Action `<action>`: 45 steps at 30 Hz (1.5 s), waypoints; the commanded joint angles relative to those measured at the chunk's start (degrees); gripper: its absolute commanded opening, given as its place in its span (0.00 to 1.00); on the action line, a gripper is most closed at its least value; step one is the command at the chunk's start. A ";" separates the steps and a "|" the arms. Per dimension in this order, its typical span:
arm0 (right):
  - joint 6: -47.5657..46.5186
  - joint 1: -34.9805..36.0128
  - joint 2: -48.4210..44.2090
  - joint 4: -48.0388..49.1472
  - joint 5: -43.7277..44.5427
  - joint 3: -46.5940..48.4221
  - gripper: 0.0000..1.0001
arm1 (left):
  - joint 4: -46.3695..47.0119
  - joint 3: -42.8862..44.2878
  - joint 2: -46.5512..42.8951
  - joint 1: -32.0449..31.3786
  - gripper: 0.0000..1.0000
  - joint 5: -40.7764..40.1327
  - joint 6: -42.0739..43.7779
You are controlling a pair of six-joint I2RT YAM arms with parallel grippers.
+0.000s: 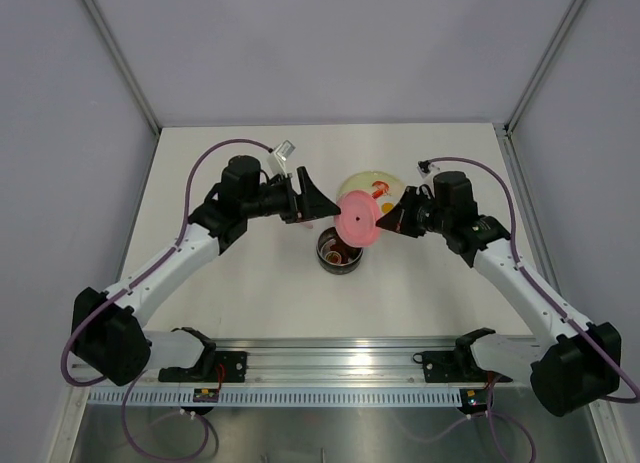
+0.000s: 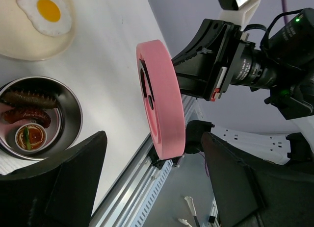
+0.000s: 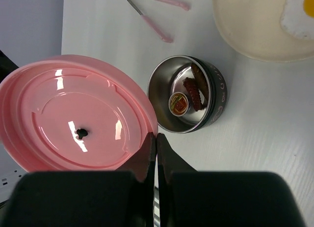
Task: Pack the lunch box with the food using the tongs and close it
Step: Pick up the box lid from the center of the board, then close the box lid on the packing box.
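My right gripper [image 3: 156,136] is shut on the rim of the pink lid [image 3: 78,114] and holds it on edge above the table. The lid [image 1: 358,218] hangs just above and behind the steel lunch box [image 1: 340,251]. Two dark red sausages [image 2: 27,107] and a small round piece [image 2: 29,137] lie inside the lunch box [image 2: 73,114]. My left gripper [image 2: 154,138] is open, with the lid's left edge [image 2: 167,119] between its fingers and a gap on each side. The fried egg [image 2: 46,11] lies on the cream plate [image 2: 34,50]. The pink tongs [image 3: 154,13] lie on the table beyond the lunch box.
The cream plate [image 1: 372,186] sits right behind the lunch box, under the right arm. A metal rail [image 1: 330,363] runs along the table's near edge. Grey walls close off the back and sides.
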 commanded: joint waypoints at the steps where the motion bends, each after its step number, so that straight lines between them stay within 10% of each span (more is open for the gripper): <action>1: -1.81 2.14 1.25 1.26 1.03 4.08 0.00 | -1.41 2.56 1.71 -1.20 0.80 -0.96 2.85; 7: -2.43 3.81 3.97 1.17 1.74 6.02 0.00 | -4.94 3.79 4.08 -2.78 0.66 -3.51 5.32; 16: -2.60 3.99 6.70 1.26 3.41 6.20 0.00 | -5.20 4.50 3.74 -2.96 0.05 -4.03 6.11; 19: -1.55 3.99 7.58 1.96 2.89 6.20 0.11 | -7.39 5.37 2.86 -2.87 0.03 -4.65 7.69; 22: -1.11 3.99 8.11 2.32 2.44 6.37 0.53 | -13.09 8.09 1.37 -2.87 0.00 -8.94 11.63; 26: -2.95 3.99 7.32 -2.33 11.28 9.43 0.75 | -23.38 12.66 -0.65 -2.96 0.00 -20.36 19.11; 33: -4.71 0.31 -1.11 -7.78 27.40 8.31 0.83 | -35.85 18.72 -0.93 -9.53 0.00 -47.86 34.13; 45: -3.75 -14.03 -8.24 -12.97 25.73 3.47 0.84 | -42.82 29.19 19.19 -32.49 0.00 -82.70 42.06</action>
